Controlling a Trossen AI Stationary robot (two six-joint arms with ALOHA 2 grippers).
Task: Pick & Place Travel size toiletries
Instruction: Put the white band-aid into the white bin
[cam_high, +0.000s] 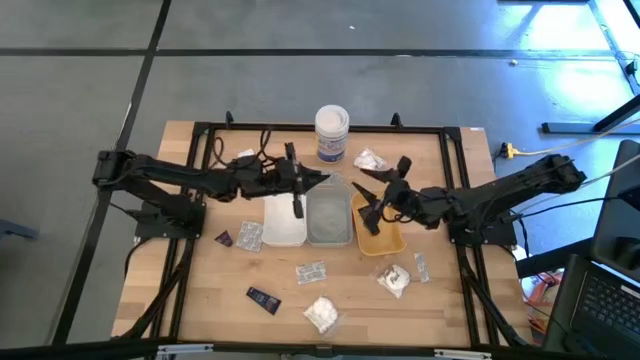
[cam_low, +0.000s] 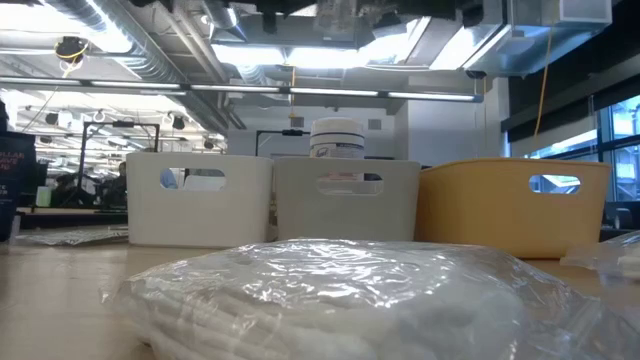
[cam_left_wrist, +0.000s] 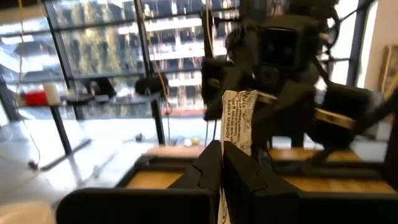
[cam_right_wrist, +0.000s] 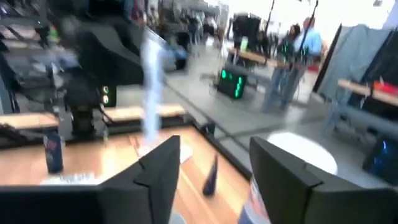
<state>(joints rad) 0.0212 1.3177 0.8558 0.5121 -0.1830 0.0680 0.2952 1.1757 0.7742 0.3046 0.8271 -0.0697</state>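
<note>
- Wooden tabletop (cam_high: 200, 290) is seen from above, with loose toiletries scattered along its near part: a dark sachet (cam_high: 224, 238) and a silvery sachet (cam_high: 249, 235) at the left, a black tube (cam_high: 264, 298), a clear sachet (cam_high: 311, 271) and a white wrapped bundle (cam_high: 322, 314) further along.
- Left pincer (cam_high: 297, 207) is held high over the back edge of the grey tray (cam_high: 329, 222); its fingers are pressed together on a printed strip sachet (cam_left_wrist: 237, 124), which is seen in the left wrist view standing on end between them, long axis upright.
- Release into a tray is judged to be the coming move: the held sachet juts out ahead of the pincer, with the grey tray's back edge nearest below it, so the left arm is the nearer one.
- White tub (cam_high: 332, 133) stands behind the trays, well apart from both arms.
- Right pincer (cam_high: 371, 213) is spread wide and holds nothing, over the orange tray (cam_high: 379, 232).
- Further wrapped items (cam_high: 395, 279) lie on the tabletop near the right arm.
</note>
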